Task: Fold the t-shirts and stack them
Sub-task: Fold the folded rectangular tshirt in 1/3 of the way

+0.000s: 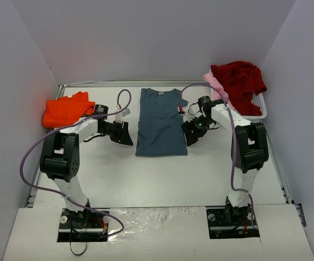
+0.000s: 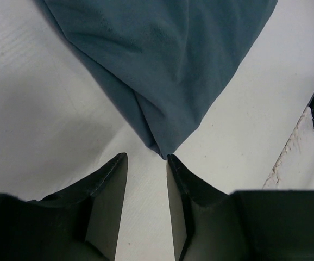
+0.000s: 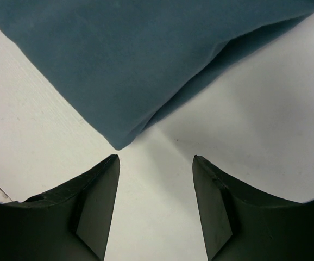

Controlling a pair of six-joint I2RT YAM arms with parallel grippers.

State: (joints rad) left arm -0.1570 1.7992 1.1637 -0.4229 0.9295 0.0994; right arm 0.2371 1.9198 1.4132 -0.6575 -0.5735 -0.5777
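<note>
blue-grey t-shirt (image 1: 161, 122) risks a missed or single-layer pinch, since its corners sit just ahead of the jaws, not between them, the right one off-centre; it lies flat on the table (image 1: 211, 174) between left gripper (image 2: 146, 157) (jaws narrowly apart, empty) and right gripper (image 3: 155, 157) (wider apart, empty).

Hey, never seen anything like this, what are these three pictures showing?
Two robot arms sit on a table. One picture looks down from above and behind them. The other two come from wrist cameras, so the dark shapes below are the left fingers and right fingers. A blue-grey t-shirt lies flat between the arms, an orange t-shirt at far left, a dark red t-shirt and pink t-shirt on a white basket at far right. Both pairs of fingers stand apart, each facing a corner of that shirt, holding nothing.
</note>
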